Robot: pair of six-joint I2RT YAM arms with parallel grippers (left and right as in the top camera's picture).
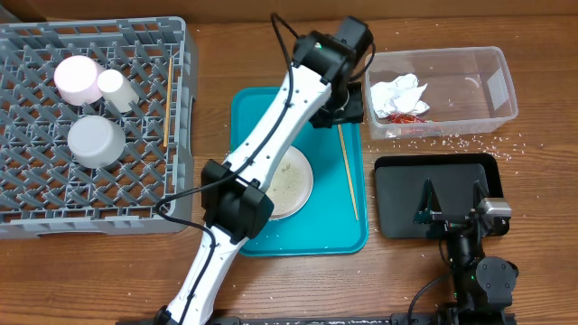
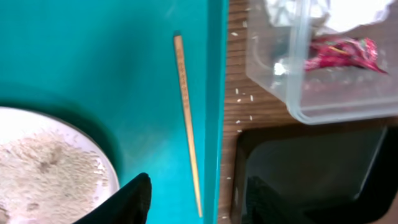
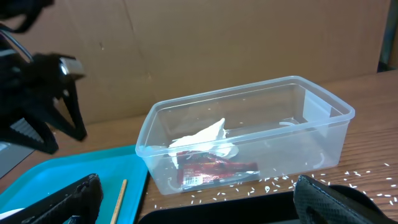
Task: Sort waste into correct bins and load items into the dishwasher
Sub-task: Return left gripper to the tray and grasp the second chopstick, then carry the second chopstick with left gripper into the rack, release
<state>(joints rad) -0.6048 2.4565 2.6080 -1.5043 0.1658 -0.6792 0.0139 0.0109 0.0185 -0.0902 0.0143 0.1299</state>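
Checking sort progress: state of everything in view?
napkin: crumpled, in tub
wrapper: in tub
plate: dirty, on teal tray
chopstick: flat on teal tray
other chopstick: in rack
pink bowl: in rack
grey bowl: upside down in rack
cup: in rack
left fingers: open over chopstick
right fingers: open over black tray

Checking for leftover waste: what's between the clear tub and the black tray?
Only a strip of table strewn with rice grains, seen in overhead and left wrist views.
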